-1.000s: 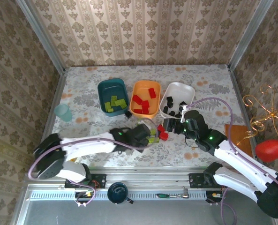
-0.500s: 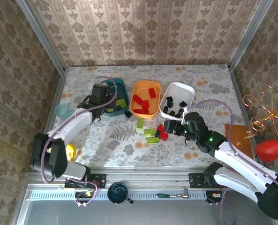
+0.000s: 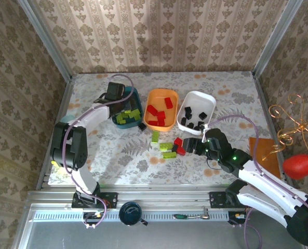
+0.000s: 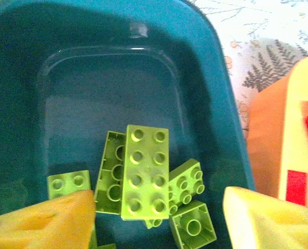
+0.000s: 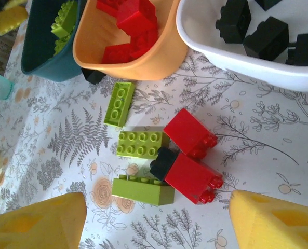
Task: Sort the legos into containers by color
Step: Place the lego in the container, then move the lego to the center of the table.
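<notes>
Green legos lie in the teal tub under my open, empty left tool; reds sit in the orange tub, blacks in the white tub. About seven lie unsorted at the table's middle, beneath my open right tool.

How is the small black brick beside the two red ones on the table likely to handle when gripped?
The small black brick looks like rigid moulded plastic, so it probably won't flex. Being tiny, it is likely light and may skid if nudged. It touches the red bricks, so a pinch would probably shift those too.
</notes>
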Available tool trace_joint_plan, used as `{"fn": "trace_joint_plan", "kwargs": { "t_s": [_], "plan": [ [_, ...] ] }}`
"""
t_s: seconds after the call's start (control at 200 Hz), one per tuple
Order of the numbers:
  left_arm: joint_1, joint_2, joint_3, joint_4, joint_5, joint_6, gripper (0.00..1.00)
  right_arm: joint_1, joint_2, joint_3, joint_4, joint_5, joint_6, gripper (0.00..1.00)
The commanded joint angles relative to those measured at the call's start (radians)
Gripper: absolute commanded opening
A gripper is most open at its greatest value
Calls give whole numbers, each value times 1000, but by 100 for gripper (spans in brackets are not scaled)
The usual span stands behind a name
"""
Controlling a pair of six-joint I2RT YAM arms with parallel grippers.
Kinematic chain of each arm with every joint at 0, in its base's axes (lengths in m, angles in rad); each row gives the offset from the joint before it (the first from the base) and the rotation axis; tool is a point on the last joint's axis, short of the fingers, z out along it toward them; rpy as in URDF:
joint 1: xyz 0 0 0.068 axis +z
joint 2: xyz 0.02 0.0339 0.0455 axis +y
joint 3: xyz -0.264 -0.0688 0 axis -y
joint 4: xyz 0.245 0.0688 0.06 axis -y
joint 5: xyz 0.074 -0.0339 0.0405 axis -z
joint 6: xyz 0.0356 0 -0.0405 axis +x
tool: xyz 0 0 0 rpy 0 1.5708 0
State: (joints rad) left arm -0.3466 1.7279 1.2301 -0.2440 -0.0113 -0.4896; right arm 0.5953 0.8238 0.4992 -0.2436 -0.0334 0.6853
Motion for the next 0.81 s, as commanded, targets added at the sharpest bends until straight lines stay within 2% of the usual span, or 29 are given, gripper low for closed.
{"fn": "trace_joint_plan", "kwargs": {
  "t_s": [0.0, 0.12, 0.135, 0.15, 0.17, 0.325, 0.57, 0.68, 0.8],
  "plan": [
    [-20, -117, -20, 22, 46, -12, 75, -1, -2, -24, -21, -13, 10, 74],
    [-82, -250, -97, 57, 57, -19, 84, 4, 37, -47, 4, -5, 20, 74],
    [-92, -268, -111, 64, 57, -21, 87, 5, 45, -49, 10, -4, 21, 74],
    [-101, -286, -125, 71, 57, -22, 98, 7, 52, -52, 15, -2, 23, 74],
    [-104, -310, -144, 79, 59, -26, 100, 9, 64, -55, 21, 0, 26, 74],
    [-246, -483, -315, 155, 43, -68, 100, 37, 181, -49, 82, 21, 39, 74],
    [-449, -666, -511, 149, -80, -94, 100, 89, 372, 30, 117, 116, 58, 74],
    [-501, -724, -559, 136, -126, -105, 100, 110, 433, 48, 138, 163, 83, 74],
    [-514, -760, -591, 118, -132, -126, 100, 111, 482, 58, 127, 193, 103, 73]
  ]
}}
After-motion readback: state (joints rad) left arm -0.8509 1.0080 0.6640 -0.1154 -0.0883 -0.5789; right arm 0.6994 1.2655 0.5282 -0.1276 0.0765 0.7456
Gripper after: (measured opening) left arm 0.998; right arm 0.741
